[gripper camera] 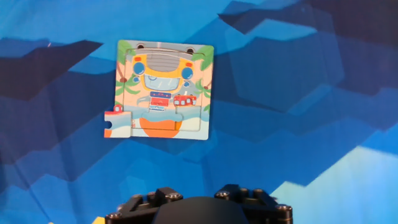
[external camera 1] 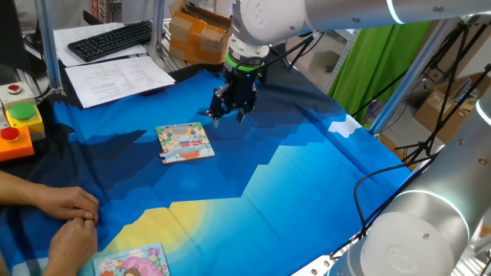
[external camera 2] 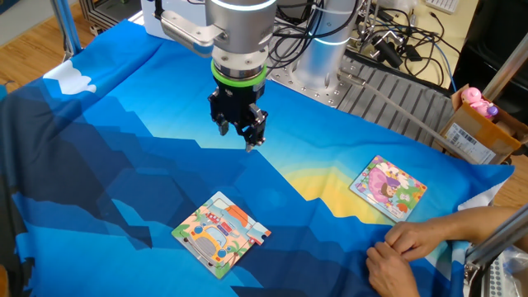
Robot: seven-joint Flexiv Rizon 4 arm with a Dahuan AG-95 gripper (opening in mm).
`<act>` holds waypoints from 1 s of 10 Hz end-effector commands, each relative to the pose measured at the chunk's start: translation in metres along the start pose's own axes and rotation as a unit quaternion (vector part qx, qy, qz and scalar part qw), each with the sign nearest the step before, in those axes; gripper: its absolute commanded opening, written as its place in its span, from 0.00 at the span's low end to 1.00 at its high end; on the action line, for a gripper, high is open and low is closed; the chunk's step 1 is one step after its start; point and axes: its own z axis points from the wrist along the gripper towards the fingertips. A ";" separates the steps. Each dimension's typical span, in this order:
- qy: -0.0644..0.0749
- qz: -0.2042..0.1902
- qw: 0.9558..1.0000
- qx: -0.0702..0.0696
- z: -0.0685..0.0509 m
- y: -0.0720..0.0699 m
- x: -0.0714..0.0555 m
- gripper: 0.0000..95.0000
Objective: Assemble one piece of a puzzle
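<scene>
Hands of a seated person rest at the cloth's near edge in one fixed view, clasped, close to a pinker picture board. Neither is part of the job.

Farther in, the puzzle lies flat on the blue cloth, a small square board with a yellow cartoon vehicle on peach and an orange lower edge. From the hand view, one piece sits askew at a lower corner of the puzzle, jutting out past the board's side edge instead of lying flush in its slot. That loose piece looks like the one to seat.

From the puzzle outward: the gripper hangs in the air above the cloth, well apart from the puzzle, off to its far side toward the arm's base. In the other fixed view the gripper is likewise up and behind the puzzle. It carries nothing; its fingers point down, and they stand wide apart.

My judgement: the coming move turns on that offset, since the hand must travel forward over the puzzle and down onto the jutting corner, then push the piece sideways into the board.
</scene>
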 end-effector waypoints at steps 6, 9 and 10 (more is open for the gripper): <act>0.001 0.005 1.000 -0.002 0.000 0.008 0.002 0.00; 0.000 0.011 1.000 -0.002 0.002 0.016 0.004 0.00; 0.000 0.013 1.000 -0.003 0.002 0.017 0.004 0.00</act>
